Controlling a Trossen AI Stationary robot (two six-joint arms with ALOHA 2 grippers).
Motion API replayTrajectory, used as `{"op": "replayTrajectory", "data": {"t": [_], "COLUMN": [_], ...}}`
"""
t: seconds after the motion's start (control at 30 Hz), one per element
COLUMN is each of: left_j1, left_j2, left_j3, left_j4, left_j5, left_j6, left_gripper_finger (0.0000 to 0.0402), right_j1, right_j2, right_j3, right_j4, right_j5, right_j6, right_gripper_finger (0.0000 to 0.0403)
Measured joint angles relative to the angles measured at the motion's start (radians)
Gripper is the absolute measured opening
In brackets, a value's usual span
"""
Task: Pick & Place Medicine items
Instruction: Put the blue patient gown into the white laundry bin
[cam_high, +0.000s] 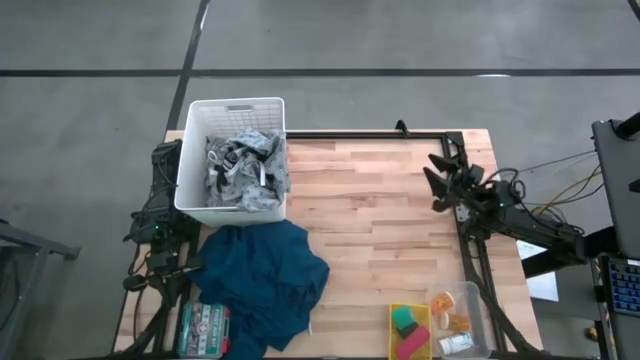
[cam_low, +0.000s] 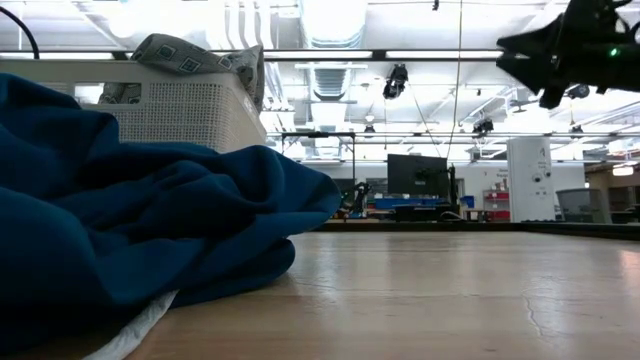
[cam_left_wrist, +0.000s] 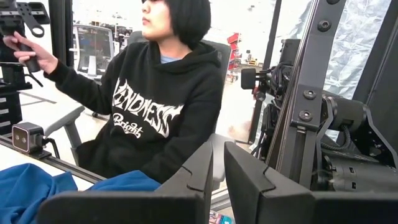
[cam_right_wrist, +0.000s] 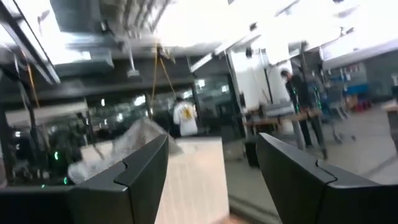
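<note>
A: High view, from the left: what's there?

B: The left gripper (cam_left_wrist: 214, 180) is parked off the table's left edge, beside the white basket (cam_high: 196, 160) of grey cloth; its fingers are nearly together and carry nothing; a person in a black hoodie (cam_left_wrist: 158, 106) sits beyond it.

A: And mid-table?

B: A blue cloth (cam_high: 262, 275) lies crumpled on the wooden table (cam_high: 380, 210); a flat green-and-white box (cam_high: 203, 328) sits at its near-left corner.

A: The medicine items?

B: Near the right front edge, in a clear tray (cam_high: 470, 296): a small white carton (cam_high: 455, 344) and orange pieces (cam_high: 457, 323); a yellow tray (cam_high: 398, 347) of green and pink blocks is just beside it.

A: The right arm?

B: The right gripper (cam_high: 438, 178) hangs above the table's right side, fingers apart, empty.
</note>
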Motion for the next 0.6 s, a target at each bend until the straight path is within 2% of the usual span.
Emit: {"op": "replayTrajectory", "data": {"t": [0.17, 0.6], "left_j1": [0.0, 0.0], "left_j2": [0.0, 0.0], "left_j3": [0.0, 0.0], "left_j4": [0.0, 0.0], "left_j5": [0.0, 0.0], "left_j6": [0.0, 0.0], "left_gripper_finger": [0.0047, 0.0047], "right_j1": [0.0, 0.0], "right_j2": [-0.005, 0.005], "right_j3": [0.0, 0.0], "right_j4": [0.037, -0.09], "right_j5": [-0.008, -0.01], "right_j6": [-0.009, -0.049], "right_gripper_finger": [0.0238, 0.0238]}}
